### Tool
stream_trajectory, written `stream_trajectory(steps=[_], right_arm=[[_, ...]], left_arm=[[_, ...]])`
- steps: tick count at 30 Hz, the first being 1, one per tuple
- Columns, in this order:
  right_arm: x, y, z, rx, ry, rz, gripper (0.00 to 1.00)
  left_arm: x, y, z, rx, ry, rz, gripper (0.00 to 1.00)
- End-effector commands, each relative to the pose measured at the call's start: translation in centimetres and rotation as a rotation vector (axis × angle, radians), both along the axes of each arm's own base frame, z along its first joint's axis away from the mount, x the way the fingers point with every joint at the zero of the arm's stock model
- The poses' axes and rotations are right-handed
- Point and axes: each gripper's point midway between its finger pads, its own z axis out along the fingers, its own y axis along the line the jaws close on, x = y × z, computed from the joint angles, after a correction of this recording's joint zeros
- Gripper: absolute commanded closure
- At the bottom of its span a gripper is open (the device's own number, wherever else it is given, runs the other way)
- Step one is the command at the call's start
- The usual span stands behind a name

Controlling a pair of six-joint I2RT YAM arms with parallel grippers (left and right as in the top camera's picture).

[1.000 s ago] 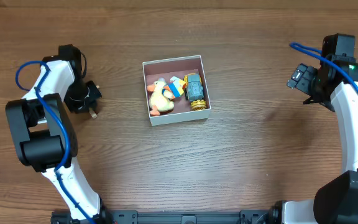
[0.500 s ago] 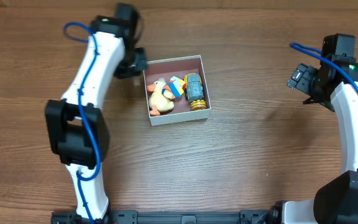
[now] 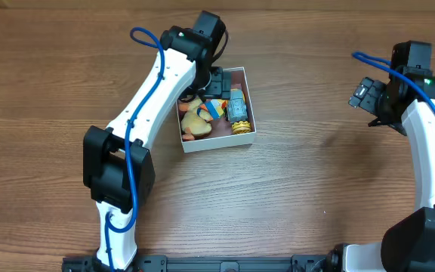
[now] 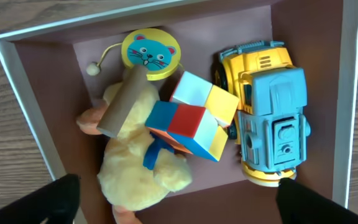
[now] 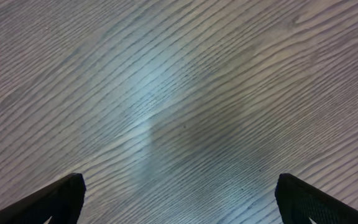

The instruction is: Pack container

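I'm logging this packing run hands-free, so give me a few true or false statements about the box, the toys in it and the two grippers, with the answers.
1. The yellow and blue toy truck lies inside the square white-walled container with the mauve floor. True.
2. The multicoloured puzzle cube sits outside the container. False: it lies inside, between the yellow plush duck and the toy truck.
3. The left gripper hangs over the container, jaws open. True.
4. The right gripper grips the plush duck. False: it is open over the bare wooden table, well away from the container.
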Motion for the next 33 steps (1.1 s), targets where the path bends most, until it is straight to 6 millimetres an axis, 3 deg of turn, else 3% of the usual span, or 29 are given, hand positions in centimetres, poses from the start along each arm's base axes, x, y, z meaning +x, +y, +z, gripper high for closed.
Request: stream_trajectory(steps=[1,3,5,8,11,13,16,18,23,25,28,30,33], right_arm=[[0.1,-0.2,0.3,-0.002,-0.013,-0.011,0.00],[0.1,-0.2,0.3,-0.002,-0.013,-0.011,0.00],[0.1,-0.2,0.3,-0.002,-0.013,-0.011,0.00],[0.1,-0.2,0.3,-0.002,-0.013,-0.011,0.00],[0.1,-0.2,0.3,-0.002,-0.013,-0.011,0.00],[0.1,-0.2,0.3,-0.002,-0.013,-0.011,0.00],[0.1,-0.2,0.3,-0.002,-0.013,-0.011,0.00],[0.1,-0.2,0.3,-0.002,-0.013,-0.011,0.00],[0.1,-0.2,0.3,-0.002,-0.013,-0.011,0.00],[0.1,-0.2,0.3,-0.002,-0.013,-0.011,0.00],[0.1,-0.2,0.3,-0.002,-0.013,-0.011,0.00],[0.1,-0.2,0.3,-0.002,-0.013,-0.011,0.00],[0.1,-0.2,0.3,-0.002,-0.013,-0.011,0.00]], left_arm=[[-0.3,0.2,0.6,0.015,0.003,-0.042,0.00],[-1.0,1.8,1.3,0.085,0.007,-0.020,0.00],[-1.7,2.1,2.5,0.086,0.001,-0.017,0.00],[-3.6,2.6,6.3,0.055,-0.047,-0.001,0.00],[-6.8,3.0,9.1,0.061,-0.137,-0.011,0.00],[-10.3,2.2,10.9,0.022,-0.229,-0.059,0.00],[-15.0,1.3,11.8,-0.036,-0.276,-0.109,0.00],[-16.6,1.5,11.6,-0.022,-0.246,-0.139,0.00],[-18.1,2.5,10.8,0.017,-0.169,-0.143,0.00],[-17.7,2.7,10.9,0.031,-0.190,-0.144,0.00],[-16.0,1.1,11.0,0.026,-0.282,-0.321,0.00],[-15.6,0.9,9.1,0.056,-0.295,-0.426,0.00],[-14.6,0.3,7.0,0.029,-0.381,-0.442,0.00]])
